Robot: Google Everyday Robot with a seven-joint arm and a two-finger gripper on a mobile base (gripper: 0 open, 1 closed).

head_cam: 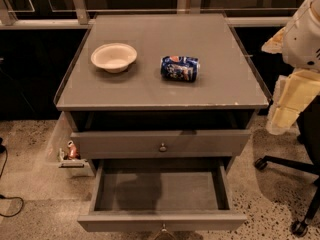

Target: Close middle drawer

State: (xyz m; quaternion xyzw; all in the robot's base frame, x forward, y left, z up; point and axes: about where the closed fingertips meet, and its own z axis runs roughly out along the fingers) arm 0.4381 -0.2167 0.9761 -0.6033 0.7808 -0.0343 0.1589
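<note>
The grey cabinet (165,91) stands in the middle of the camera view. Its middle drawer (161,221) is pulled far out toward me, and its shallow grey tray (160,190) shows nothing inside. Its small round knob (163,229) sits at the bottom edge of the view. Above it, the taller-fronted top drawer (161,144) with its own knob (162,147) stands slightly out. The lowest drawer is hidden below. My gripper (286,109), cream and white, hangs at the right edge beside the cabinet's right side. It is above and to the right of the open drawer and touches nothing.
A white bowl (114,57) and a crushed blue can (180,68) sit on the cabinet top. An office chair base with castors (280,164) is on the right. A clear bin (70,154) stands against the cabinet's left side. A black cable (10,204) lies on the floor.
</note>
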